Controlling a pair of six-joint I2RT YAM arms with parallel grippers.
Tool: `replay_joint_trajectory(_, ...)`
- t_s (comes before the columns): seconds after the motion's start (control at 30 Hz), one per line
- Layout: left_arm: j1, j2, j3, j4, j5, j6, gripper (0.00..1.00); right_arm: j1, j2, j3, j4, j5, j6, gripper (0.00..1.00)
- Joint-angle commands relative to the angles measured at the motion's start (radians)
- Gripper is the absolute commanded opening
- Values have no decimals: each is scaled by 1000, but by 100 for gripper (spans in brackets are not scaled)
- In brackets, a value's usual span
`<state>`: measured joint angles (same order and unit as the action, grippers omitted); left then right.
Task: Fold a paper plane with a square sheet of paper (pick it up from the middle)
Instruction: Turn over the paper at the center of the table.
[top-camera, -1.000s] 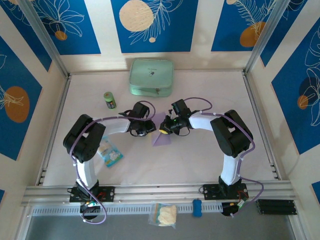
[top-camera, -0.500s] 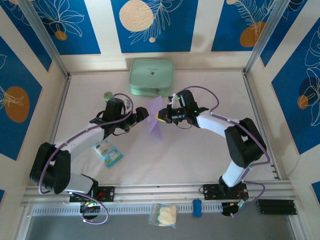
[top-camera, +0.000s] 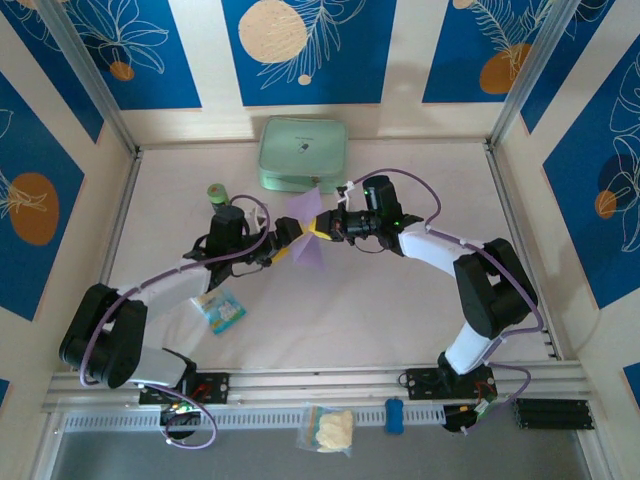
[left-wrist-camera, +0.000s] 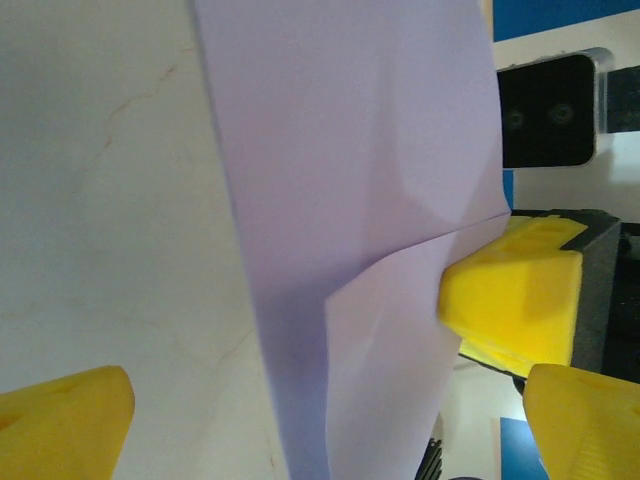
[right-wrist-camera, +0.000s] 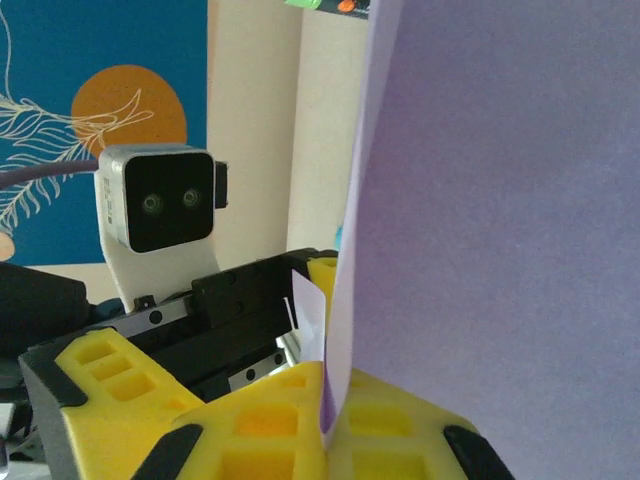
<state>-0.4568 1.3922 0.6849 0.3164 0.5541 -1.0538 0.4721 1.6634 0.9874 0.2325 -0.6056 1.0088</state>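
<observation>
Holding the thin lavender-purple creased paper sheet (top-camera: 303, 215) aloft, the right gripper (top-camera: 322, 228) is clamped on it.
The left gripper (top-camera: 290, 243) is spread wide around the sheet; a mint-green fabric pouch (top-camera: 303, 152) lies behind.

Pale desk (top-camera: 360, 310), enclosed behind and on both sides by cream walls (top-camera: 200, 60) carrying blue panels (top-camera: 310, 45) printed with white fronds and cream or orange discs; aluminium posts (top-camera: 90, 80) rise at the desk's far corners; a metal rail (top-camera: 300, 385) borders its near edge.

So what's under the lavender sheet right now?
Bare table lies around it. The right gripper pinches the sheet upright, with the open left gripper either side of it. The patch directly beneath is covered from above.
</observation>
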Motion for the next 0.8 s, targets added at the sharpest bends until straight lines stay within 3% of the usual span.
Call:
replay_joint_trajectory(0.0,-10,-9,3,51,20,14,99,-7,-11,-18,41,-55,32,4)
replay_joint_trajectory(0.07,-10,-10,12,36,19,24,98,-9,-10,-22,44,-56,35,4)
replay_joint_trajectory(0.2,-9,-1,28,3,22,20,81,-15,-6,-29,60,-64,47,3)
replay_joint_trajectory(0.4,-10,32,30,87,73,-41,60,-18,-1,-31,61,-66,46,4)
replay_joint_trajectory(0.77,-10,40,34,142,91,-56,34,-21,21,-35,60,-74,46,4)
